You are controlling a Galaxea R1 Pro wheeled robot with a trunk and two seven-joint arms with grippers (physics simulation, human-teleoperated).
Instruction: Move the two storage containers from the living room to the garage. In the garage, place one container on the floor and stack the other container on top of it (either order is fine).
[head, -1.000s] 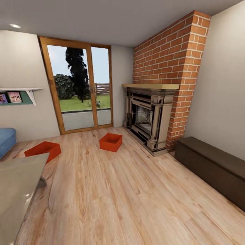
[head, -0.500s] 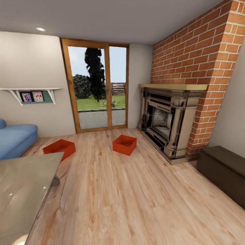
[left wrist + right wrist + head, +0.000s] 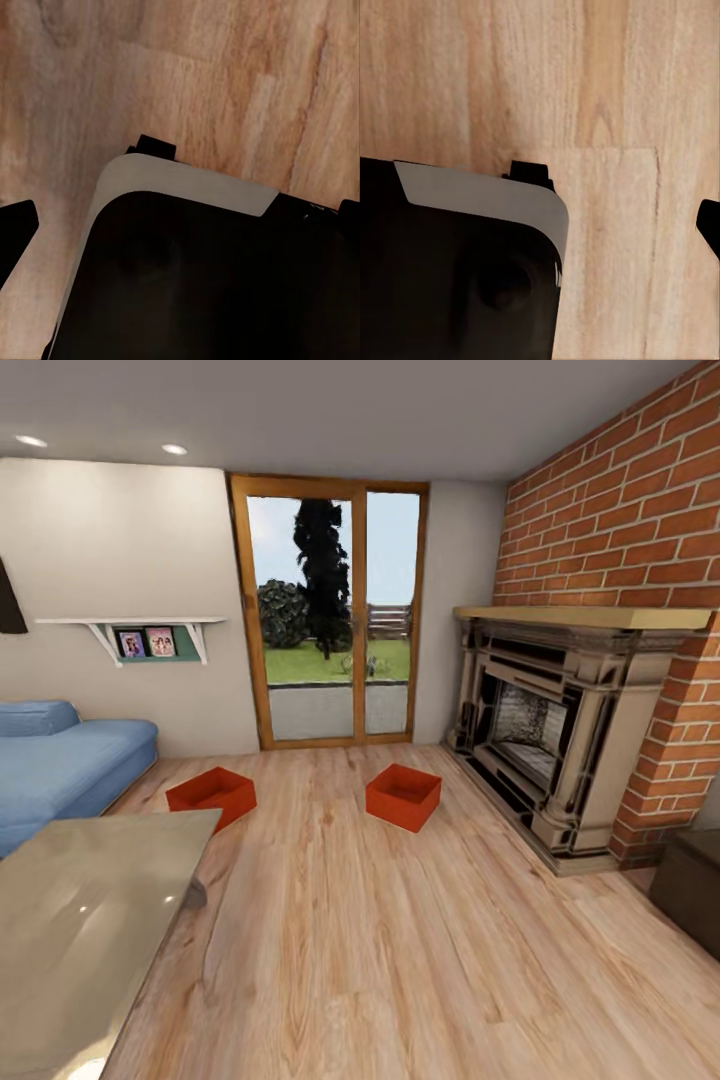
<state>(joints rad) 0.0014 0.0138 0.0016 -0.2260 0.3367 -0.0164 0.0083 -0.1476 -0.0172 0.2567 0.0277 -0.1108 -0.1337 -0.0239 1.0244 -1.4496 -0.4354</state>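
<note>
Writing: none readable anywhere; two small framed pictures (image 3: pixel 146 643) on the white wall shelf (image 3: pixel 130 624) too tiny to make out.
Containers: two orange-red bins on the light wood plank floor (image 3: pixel 400 940) of the living room, well apart from each other. Left container (image 3: pixel 211 794) just past the far corner of a glossy grey tabletop (image 3: pixel 90 920); right container (image 3: pixel 403 796) between the glass doors (image 3: pixel 330 615) and the fireplace (image 3: pixel 545 730). Both lidless, boxy, low-walled, sitting flat; insides in shadow, so bottom texture hard to tell.
Cut off: blue sofa (image 3: pixel 60 765) chopped by the picture's left edge; dark bench (image 3: pixel 692 890) only a corner at the right edge; tabletop runs off the bottom left.
Materials: red brick chimney (image 3: pixel 620 510) with pale mortar, beige ornate fireplace under a tan wood mantel, orange-wood door frames, grass and trees behind the glass.
Left gripper: left wrist view mostly blocked by a black body with a pale grey rim (image 3: pixel 187 187); black bits poking in at the edges over wood planks, so can't tell if fingers are apart or together.
Right gripper: same deal in the right wrist view, black housing with a grey band (image 3: pixel 487 199) over plank floor; finger state can't be told.
</note>
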